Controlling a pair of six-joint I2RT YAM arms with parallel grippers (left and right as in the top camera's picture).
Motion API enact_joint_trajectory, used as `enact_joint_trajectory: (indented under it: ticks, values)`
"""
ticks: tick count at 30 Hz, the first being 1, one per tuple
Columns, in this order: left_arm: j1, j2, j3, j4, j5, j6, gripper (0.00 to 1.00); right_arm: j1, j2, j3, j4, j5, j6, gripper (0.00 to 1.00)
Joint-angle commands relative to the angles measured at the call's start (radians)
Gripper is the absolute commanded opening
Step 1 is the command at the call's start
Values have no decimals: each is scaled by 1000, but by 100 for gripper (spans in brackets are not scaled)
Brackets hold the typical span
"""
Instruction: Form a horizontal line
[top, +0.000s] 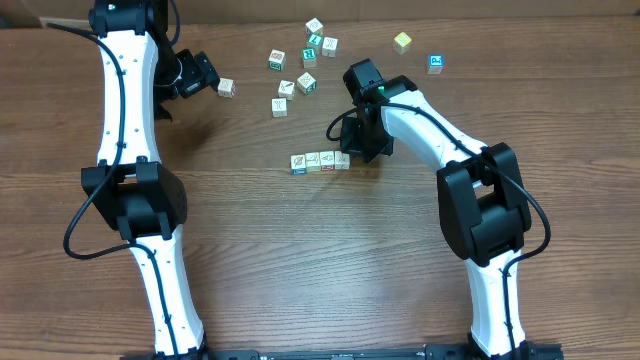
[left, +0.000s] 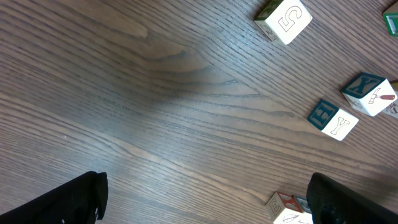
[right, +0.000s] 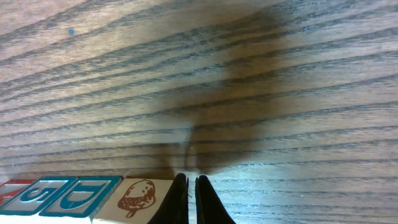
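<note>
The horizontal line (top: 320, 161) is a row of four pale cubes touching edge to edge in the middle of the table. My right gripper (top: 354, 152) stands at the row's right end. In the right wrist view its fingers (right: 180, 202) are shut with nothing between them, right next to the end cube with a brown picture (right: 140, 198). My left gripper (top: 212, 82) is at the far left, open wide. A loose cube (left: 287, 211) lies just inside its right finger (left: 348, 202), with nothing gripped.
Several loose cubes (top: 306, 82) are scattered beyond the row, with a yellow-topped one (top: 402, 41) and a blue-marked one (top: 436, 63) at the far right. The left wrist view shows five of them (left: 334, 119) ahead of the gripper.
</note>
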Motion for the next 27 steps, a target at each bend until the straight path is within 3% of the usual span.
enact_joint_trajectory:
  ticks: [1,22,27]
  values:
    - [-1,-12,20,1,7,7,99,6,-16,-4,8,-13,-7,4]
    - [-1,-12,20,1,7,8,99,15,-16,-4,34,-10,-6,5]
    - [-1,-12,20,1,7,8,99,13,-16,-4,30,84,-6,8]
